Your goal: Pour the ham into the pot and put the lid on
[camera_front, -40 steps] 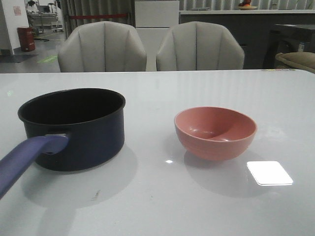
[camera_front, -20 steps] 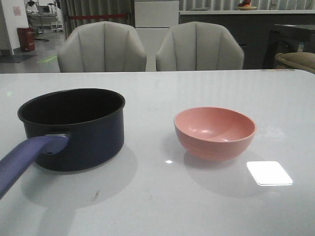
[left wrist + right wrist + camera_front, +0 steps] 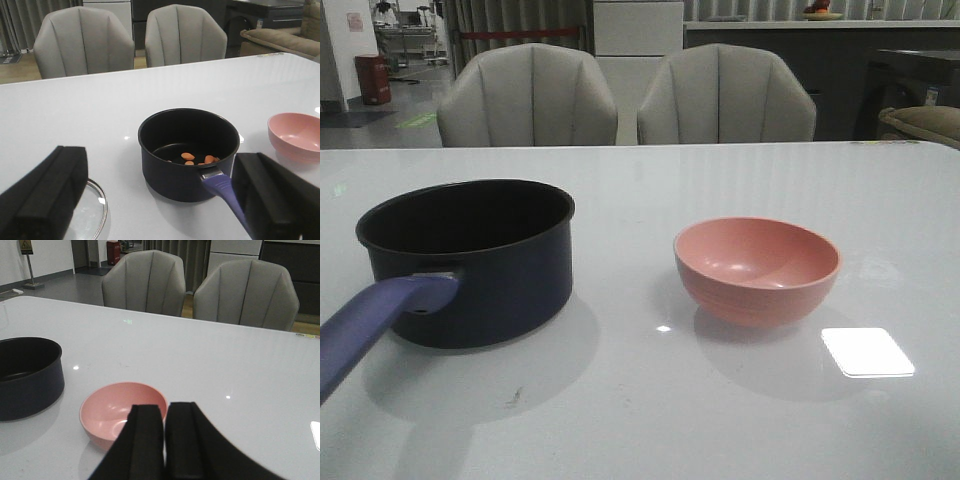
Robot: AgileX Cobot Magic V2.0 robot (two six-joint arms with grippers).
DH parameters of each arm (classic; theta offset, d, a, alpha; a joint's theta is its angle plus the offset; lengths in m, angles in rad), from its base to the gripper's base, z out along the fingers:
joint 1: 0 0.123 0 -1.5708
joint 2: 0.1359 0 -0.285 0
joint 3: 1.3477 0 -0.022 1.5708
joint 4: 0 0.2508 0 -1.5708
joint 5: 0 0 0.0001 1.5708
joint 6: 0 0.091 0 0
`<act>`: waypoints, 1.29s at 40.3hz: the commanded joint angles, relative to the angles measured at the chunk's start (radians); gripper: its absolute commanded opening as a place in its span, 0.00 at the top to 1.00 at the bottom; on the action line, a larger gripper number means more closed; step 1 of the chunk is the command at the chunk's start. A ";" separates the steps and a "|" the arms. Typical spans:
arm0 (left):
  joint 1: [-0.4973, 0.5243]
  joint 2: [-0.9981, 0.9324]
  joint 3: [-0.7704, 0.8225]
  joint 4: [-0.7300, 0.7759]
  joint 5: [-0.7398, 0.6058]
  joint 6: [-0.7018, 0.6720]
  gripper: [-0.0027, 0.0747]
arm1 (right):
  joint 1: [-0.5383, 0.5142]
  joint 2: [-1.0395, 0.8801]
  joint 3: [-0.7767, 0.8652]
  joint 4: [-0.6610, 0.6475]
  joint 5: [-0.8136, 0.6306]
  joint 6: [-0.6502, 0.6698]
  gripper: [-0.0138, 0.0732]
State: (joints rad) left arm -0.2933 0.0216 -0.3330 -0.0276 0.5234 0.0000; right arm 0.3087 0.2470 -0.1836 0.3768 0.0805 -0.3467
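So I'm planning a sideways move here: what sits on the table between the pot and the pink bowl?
Nothing: in the front view, only bare white table separates the pot from the pink bowl.

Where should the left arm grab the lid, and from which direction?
Only part of the lid shows, in the left wrist view: it lies flat on the table beside the pot, with its steel rim low against the surface. The knob is hidden behind the open left gripper, but likely the best hold, taken from straight above.
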 commanded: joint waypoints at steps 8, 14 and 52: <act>-0.009 0.012 -0.019 -0.001 -0.171 0.000 0.16 | 0.001 0.008 -0.028 -0.001 -0.080 -0.003 0.68; -0.009 0.062 -0.062 0.010 -0.137 -0.041 0.16 | 0.001 0.008 -0.028 -0.001 -0.080 -0.003 0.68; 0.304 0.973 -0.474 0.320 0.050 -0.586 0.16 | 0.001 0.008 -0.028 -0.001 -0.080 -0.003 0.68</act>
State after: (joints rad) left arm -0.0298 0.9404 -0.7503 0.3084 0.6184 -0.5782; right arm 0.3087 0.2470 -0.1836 0.3768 0.0805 -0.3467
